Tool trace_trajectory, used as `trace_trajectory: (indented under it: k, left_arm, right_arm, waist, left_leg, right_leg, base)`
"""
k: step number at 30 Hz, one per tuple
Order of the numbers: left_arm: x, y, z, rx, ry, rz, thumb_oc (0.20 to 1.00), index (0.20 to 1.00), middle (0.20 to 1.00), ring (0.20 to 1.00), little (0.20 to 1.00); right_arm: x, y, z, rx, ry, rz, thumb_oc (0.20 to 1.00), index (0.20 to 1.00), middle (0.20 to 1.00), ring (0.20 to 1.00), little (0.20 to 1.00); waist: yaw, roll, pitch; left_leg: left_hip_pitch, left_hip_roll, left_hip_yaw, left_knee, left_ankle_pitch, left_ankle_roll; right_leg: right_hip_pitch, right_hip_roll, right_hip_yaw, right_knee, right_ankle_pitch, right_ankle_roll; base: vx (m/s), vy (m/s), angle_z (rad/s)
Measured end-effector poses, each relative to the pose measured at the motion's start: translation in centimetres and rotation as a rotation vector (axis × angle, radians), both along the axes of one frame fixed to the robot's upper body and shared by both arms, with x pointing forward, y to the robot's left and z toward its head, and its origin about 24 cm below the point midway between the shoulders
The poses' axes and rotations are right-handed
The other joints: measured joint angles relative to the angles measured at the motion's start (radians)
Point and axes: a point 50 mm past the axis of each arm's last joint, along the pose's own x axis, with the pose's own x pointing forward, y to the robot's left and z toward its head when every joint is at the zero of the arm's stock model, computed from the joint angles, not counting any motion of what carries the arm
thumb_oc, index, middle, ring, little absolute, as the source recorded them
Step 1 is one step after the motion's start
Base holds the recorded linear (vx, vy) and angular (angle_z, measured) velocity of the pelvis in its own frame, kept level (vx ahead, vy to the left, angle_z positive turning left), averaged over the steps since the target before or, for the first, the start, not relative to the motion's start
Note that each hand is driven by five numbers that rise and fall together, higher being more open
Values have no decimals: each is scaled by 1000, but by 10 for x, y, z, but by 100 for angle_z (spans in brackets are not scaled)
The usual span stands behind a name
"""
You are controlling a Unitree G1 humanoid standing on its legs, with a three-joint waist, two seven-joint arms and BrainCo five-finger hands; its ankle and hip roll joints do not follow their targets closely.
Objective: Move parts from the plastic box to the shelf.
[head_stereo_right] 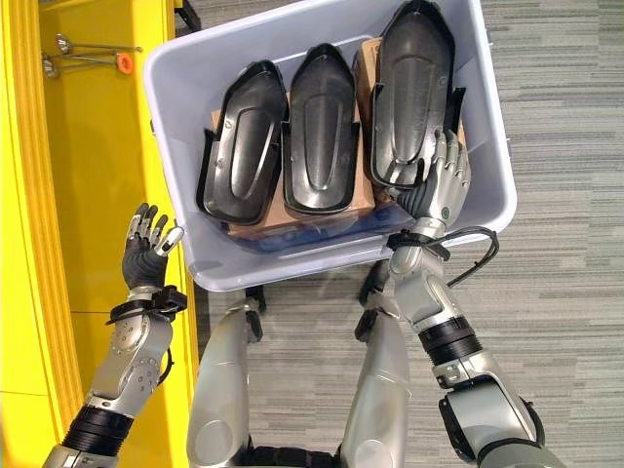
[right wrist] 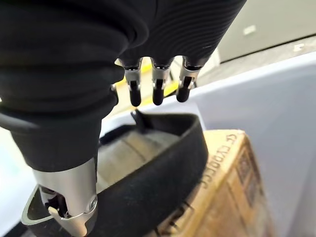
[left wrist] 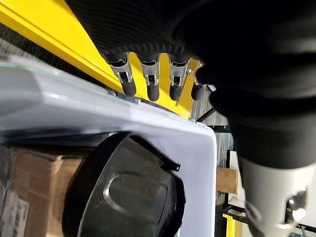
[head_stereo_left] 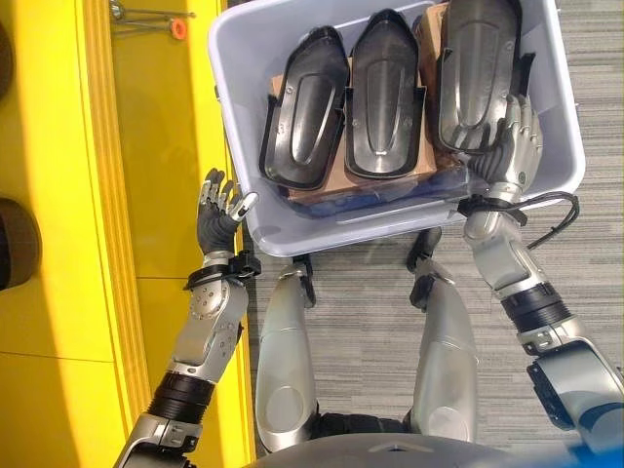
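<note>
Three black moulded parts [head_stereo_left: 385,97] lie side by side on cardboard cartons [right wrist: 232,173] in the plastic box [head_stereo_left: 244,58], the right hand [head_stereo_left: 509,146] with fingers apart at the nearest one's end, unclamped, the left hand [head_stereo_left: 219,210] spread beside the box wall above the yellow shelf [head_stereo_left: 156,127]; judged step: reaching, next needing closure.

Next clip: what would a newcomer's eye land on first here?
Three black molded parts lying side by side on cardboard boxes in the grey plastic box. The right hand moves open over the rightmost part, while the left hand hovers open outside the box, over the bright yellow shelf.
</note>
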Motion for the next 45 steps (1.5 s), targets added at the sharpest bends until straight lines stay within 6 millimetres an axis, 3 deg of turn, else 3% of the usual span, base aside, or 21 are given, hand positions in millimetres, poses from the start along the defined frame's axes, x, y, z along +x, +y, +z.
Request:
trace_trajectory:
  k: [4, 7, 11, 19, 25, 34, 45]
  left_arm:
    - [0, -2, -1, -7, 5, -5, 1000, 1000, 1000, 1000, 1000]
    - [-2, -7, 4, -21, -9, -24, 1000, 1000, 1000, 1000, 1000]
    - [-3, -13, 11, -34, -34, -54, 1000, 1000, 1000, 1000, 1000]
    - [-3, -14, 9, -32, -9, -58, 1000, 1000, 1000, 1000, 1000]
    - [-3, -15, 10, -29, -5, -69, 1000, 1000, 1000, 1000, 1000]
    - [-3, -22, 6, -23, 26, -94, 1000, 1000, 1000, 1000, 1000]
    - [-1, -26, 7, -20, 23, -111, 1000, 1000, 1000, 1000, 1000]
  right_arm:
    - [-5, 3, 23, 63, -135, 65, 1000, 1000, 1000, 1000, 1000]
    - [-17, 24, 47, 131, -247, 227, 1000, 1000, 1000, 1000, 1000]
    - [-27, 48, 61, 160, -275, 419, 1000, 1000, 1000, 1000, 1000]
    - [-41, 44, 75, 177, -336, 459, 1000, 1000, 1000, 1000, 1000]
    - [-43, 48, 75, 237, -329, 511, 1000, 1000, 1000, 1000, 1000]
    - [-26, 44, 67, 309, -377, 386, 1000, 1000, 1000, 1000, 1000]
    - [-11, 42, 70, 194, -364, 283, 1000, 1000, 1000, 1000, 1000]
  waist:
    - [-2, 2, 1]
    - [-16, 5, 1]
    - [-17, 8, 0]
    - [-19, 9, 1]
    - [-19, 9, 1]
    - [-8, 11, 1]
    - [24, 42, 3]
  left_leg:
    - [30, -2, 10, -10, 1, -1]
    - [34, -2, 10, -14, 1, -2]
    - [41, -2, 16, -24, 3, -3]
    - [47, -2, 22, -26, 4, -6]
    - [51, -1, 22, -26, 4, -6]
    - [64, -3, 18, -26, 3, -4]
    - [47, -13, 4, -27, 5, -8]
  right_leg:
    - [14, 1, 9, 3, -4, 0]
    - [18, 1, 11, 0, -6, -1]
    - [18, 3, 13, -2, -6, -2]
    - [18, 4, 15, 2, -6, -1]
    - [21, 4, 15, 7, -9, 0]
    - [40, -1, 13, 2, -19, 6]
    - [30, -19, -4, 22, -26, 6]
  base:
    - [14, 31, -5]
    - [5, 37, -1]
    - [7, 15, -2]
    - [0, 0, 0]
    - [0, 0, 0]
    - [15, 12, 1]
    - [28, 6, 5]
